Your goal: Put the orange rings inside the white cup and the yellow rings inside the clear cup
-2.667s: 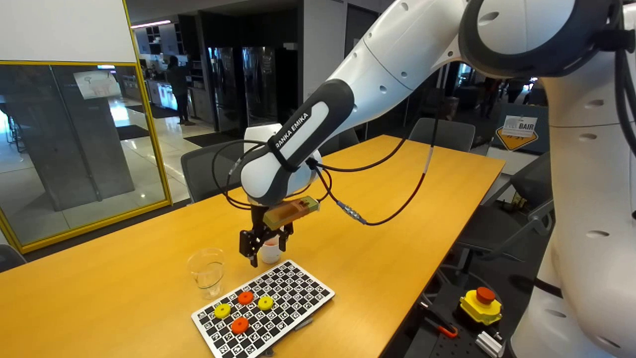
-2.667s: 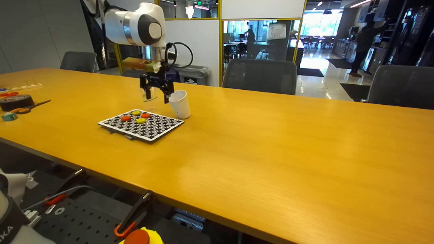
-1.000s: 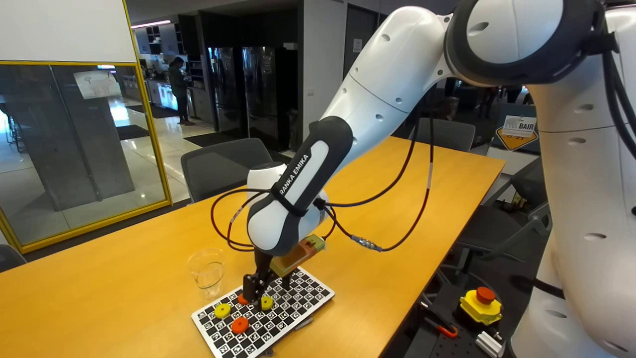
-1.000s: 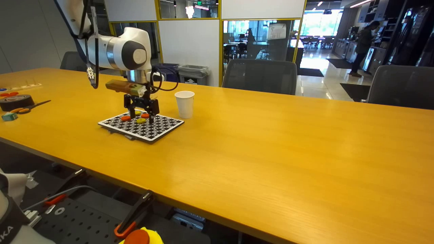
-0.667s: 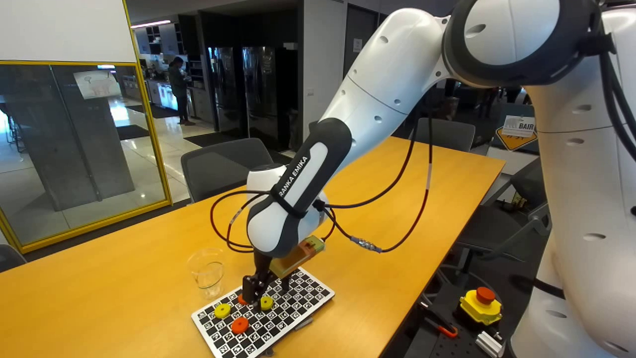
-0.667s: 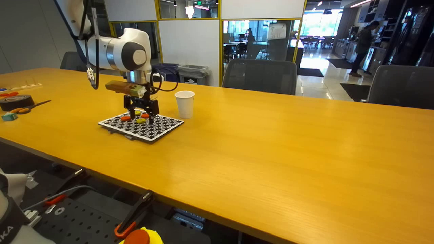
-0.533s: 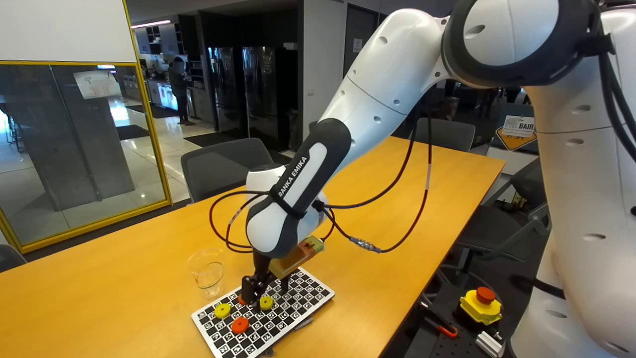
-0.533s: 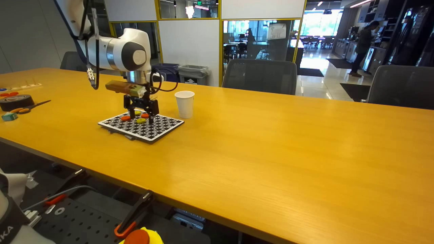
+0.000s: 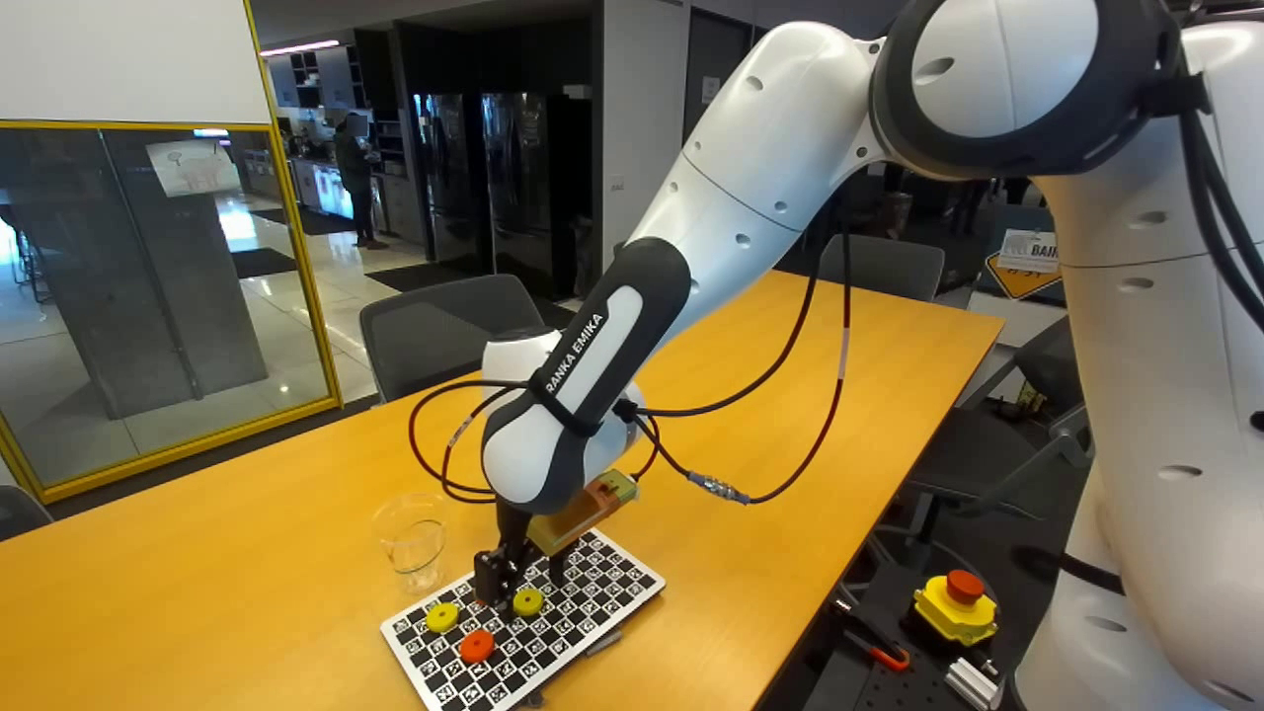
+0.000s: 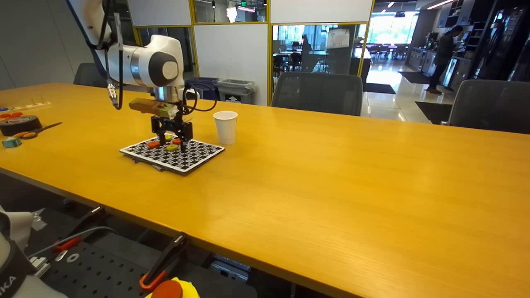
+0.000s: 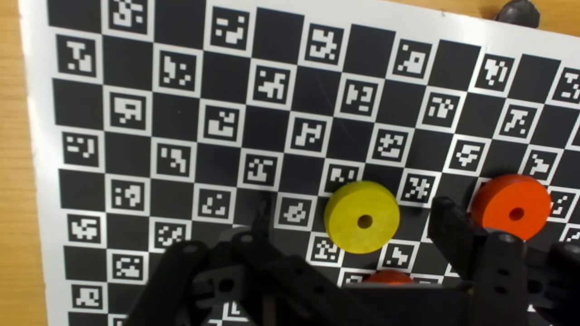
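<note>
Gripper (image 11: 353, 211) spread wide, gaps flanking yellow ring (image 11: 349, 217) | white cup (image 10: 226, 128) by board edge (image 10: 217, 147), contact unclear

The Franka Emika Panda arm (image 9: 780, 128) bends high at its elbow (image 9: 997, 69), forearm (image 9: 691, 222) sloping down to the wrist (image 9: 518, 459); the black Robotiq hand (image 10: 172, 146) points downward, its two fingers (image 11: 453, 237) parted.

Yellow table (image 10: 331, 186) | checkered board (image 9: 558, 620) | white cup (image 10: 226, 128), upright | clear cup (image 9: 413, 548) | black roll (image 10: 20, 126) | scissors (image 10: 38, 131) | green block (image 10: 11, 142)
</note>
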You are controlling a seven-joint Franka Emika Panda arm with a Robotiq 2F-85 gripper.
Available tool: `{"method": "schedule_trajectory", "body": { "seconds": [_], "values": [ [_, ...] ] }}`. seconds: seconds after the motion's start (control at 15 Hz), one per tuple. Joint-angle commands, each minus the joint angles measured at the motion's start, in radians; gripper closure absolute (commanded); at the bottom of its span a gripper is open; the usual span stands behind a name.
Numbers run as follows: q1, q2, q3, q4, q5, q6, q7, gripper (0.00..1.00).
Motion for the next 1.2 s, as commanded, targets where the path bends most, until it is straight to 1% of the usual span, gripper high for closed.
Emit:
{"method": "schedule_trajectory", "body": {
  "seconds": [0.0, 0.07, 0.33, 0.47, 0.67, 0.93, 1.13],
  "values": [
    [0.012, 0.013, -0.007, 0.021, -0.001, 0.015, 0.008, 0.42],
    [0.012, 0.012, -0.007, 0.022, 0.0, 0.014, 0.008, 0.51],
    [0.009, 0.009, -0.01, 0.025, 0.004, 0.009, 0.01, 0.79],
    [0.014, -0.008, -0.013, 0.026, -0.003, -0.002, 0.016, 0.77],
    [0.018, -0.055, -0.022, 0.03, -0.019, -0.029, 0.024, 0.76],
    [0.026, -0.123, -0.031, 0.073, -0.058, -0.109, 0.04, 0.77],
    [0.023, -0.145, -0.023, 0.131, -0.086, -0.193, 0.038, 0.77]
  ]
}}
